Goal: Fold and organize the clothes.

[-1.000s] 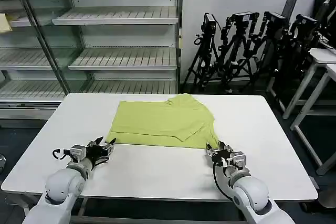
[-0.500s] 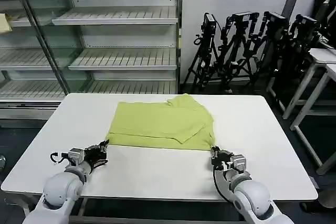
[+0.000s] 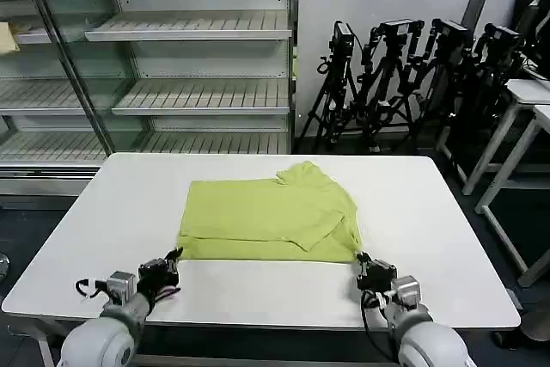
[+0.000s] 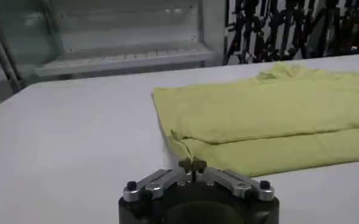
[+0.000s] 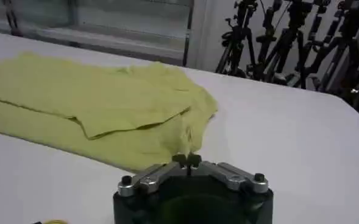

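Observation:
The clothes are one lime-green T-shirt [image 3: 266,217], folded into a broad band across the middle of the white table [image 3: 258,294]. My left gripper [image 3: 174,257] is shut on its near left corner. My right gripper [image 3: 359,259] is shut on its near right corner. In the left wrist view the closed fingertips [image 4: 192,164] pinch the hem where the T-shirt [image 4: 270,115] ends. In the right wrist view the gripper [image 5: 186,160] holds a bunched corner of the T-shirt [image 5: 94,97], with a sleeve fold lying on top.
Metal shelving [image 3: 198,27] stands behind the table. Several black camera tripods [image 3: 412,75] line the wall at the back right. White side tables [image 3: 526,92] stand at the far right. Bare table surrounds the shirt on all sides.
Both grippers have drawn back toward the near table edge, and the shirt's near hem has slid with them, pulling the fabric flatter.

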Motion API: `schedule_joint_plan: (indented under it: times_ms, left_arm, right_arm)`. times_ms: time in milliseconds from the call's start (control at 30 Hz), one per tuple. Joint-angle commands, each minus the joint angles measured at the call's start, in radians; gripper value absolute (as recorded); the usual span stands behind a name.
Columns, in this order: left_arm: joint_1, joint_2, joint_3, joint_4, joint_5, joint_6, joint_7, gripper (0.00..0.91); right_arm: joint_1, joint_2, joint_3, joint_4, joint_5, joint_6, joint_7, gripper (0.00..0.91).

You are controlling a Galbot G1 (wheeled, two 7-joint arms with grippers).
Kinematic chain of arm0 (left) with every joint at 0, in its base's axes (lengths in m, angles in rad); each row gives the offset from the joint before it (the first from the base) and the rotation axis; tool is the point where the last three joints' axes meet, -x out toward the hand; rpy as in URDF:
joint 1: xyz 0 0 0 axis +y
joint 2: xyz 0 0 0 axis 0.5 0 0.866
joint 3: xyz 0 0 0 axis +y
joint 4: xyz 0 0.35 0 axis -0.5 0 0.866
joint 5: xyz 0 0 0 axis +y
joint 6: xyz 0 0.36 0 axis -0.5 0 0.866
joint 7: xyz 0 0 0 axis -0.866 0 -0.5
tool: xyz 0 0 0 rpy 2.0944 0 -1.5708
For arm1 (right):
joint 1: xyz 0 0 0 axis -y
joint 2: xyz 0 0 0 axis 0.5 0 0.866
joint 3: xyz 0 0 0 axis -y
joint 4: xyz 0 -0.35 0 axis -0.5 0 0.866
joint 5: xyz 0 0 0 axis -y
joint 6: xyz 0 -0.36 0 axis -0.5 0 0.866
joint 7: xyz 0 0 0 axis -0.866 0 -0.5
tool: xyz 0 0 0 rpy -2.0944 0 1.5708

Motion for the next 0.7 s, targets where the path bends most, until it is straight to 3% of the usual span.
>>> schedule_joint_plan:
  times_ms: [33, 467, 500, 533, 567, 700]
  left_arm:
    - [0.218, -0.031, -0.081, -0.161, 0.019, -0.017, 0.001, 0.010]
    - [0.316, -0.063, -0.106, -0.215, 0.027, -0.043, 0.016, 0.010]
    - [0.326, -0.064, -0.109, -0.219, 0.031, -0.043, 0.017, 0.725]
    - [0.335, -0.064, -0.110, -0.221, 0.036, -0.043, 0.021, 0.907]
    - [0.341, -0.064, -0.112, -0.221, 0.039, -0.043, 0.027, 0.907]
    - [0.361, -0.063, -0.132, -0.226, 0.077, -0.049, 0.071, 0.907]
  right_arm:
    - [-0.206, -0.010, 0.067, 0.096, -0.046, 0.037, -0.008, 0.000]
    - [-0.312, 0.023, 0.136, 0.193, -0.070, 0.036, -0.007, 0.000]
    - [-0.319, 0.025, 0.133, 0.193, -0.073, 0.036, -0.007, 0.000]
    - [-0.322, 0.026, 0.130, 0.193, -0.076, 0.036, -0.007, 0.282]
    - [-0.326, 0.028, 0.125, 0.192, -0.080, 0.036, -0.007, 0.907]
    - [-0.333, 0.034, 0.126, 0.204, -0.104, 0.006, -0.011, 0.907]
